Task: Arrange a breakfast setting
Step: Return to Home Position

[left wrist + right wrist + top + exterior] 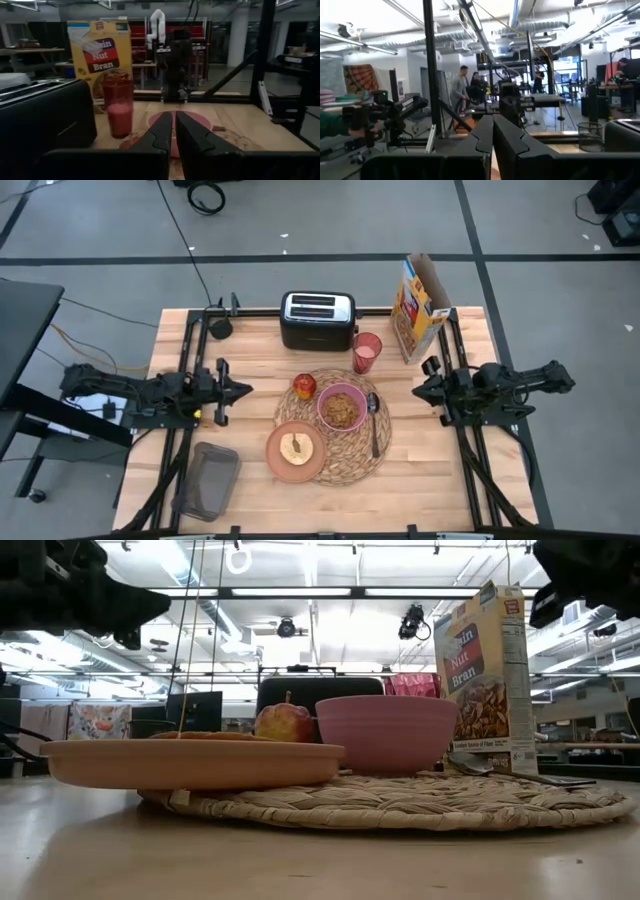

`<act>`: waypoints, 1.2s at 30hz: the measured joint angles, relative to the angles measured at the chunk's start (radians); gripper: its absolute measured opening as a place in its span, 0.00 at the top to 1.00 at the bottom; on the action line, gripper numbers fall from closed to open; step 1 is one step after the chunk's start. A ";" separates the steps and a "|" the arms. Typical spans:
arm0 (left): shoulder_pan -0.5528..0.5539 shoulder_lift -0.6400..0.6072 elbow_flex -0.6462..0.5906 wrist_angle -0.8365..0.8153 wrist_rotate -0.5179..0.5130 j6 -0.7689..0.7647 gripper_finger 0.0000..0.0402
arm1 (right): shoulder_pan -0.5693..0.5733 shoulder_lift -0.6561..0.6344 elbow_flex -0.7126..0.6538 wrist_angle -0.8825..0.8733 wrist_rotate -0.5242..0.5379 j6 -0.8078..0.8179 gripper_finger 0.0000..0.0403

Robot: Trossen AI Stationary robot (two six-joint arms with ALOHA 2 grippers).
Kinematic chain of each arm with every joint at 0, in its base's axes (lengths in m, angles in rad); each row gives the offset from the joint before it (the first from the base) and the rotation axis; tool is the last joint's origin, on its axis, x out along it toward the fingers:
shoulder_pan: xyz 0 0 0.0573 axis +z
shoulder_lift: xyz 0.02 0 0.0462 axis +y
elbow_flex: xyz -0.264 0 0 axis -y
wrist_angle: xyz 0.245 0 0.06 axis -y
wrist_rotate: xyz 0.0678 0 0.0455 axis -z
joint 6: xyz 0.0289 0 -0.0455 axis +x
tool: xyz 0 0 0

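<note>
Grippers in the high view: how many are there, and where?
2. The left gripper hangs over the table's left side, the right gripper over its right side; neither holds anything.

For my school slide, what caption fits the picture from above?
Breakfast on a woven placemat: bowl, plate, apple, spoon, tumbler beside it; left hand and right hand wait either side.

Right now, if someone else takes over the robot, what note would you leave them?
Left gripper: shut, empty, left of the mat. Right gripper: shut, empty, right of it.
On the mat: bowl in the middle, spoon on its right, apple on its left, plate overlapping the mat's left edge. Tumbler at the edge nearest the toaster.
Done: setting looks laid.
Left: probably only parking the arms.
</note>
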 joint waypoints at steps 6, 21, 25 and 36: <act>0.000 -0.016 0.000 -0.024 0.050 0.052 0.93 | -0.001 0.001 0.000 -0.119 0.038 0.030 0.96; 0.000 -0.032 -0.001 -0.083 0.075 -0.004 0.93 | -0.187 0.074 0.000 -0.114 0.082 0.022 0.96; 0.000 -0.031 -0.001 -0.088 0.075 0.001 0.93 | -0.247 0.137 0.000 -0.151 0.019 0.043 0.96; 0.000 -0.031 -0.001 -0.088 0.075 0.001 0.93 | -0.274 0.299 0.000 -0.147 0.005 0.014 0.96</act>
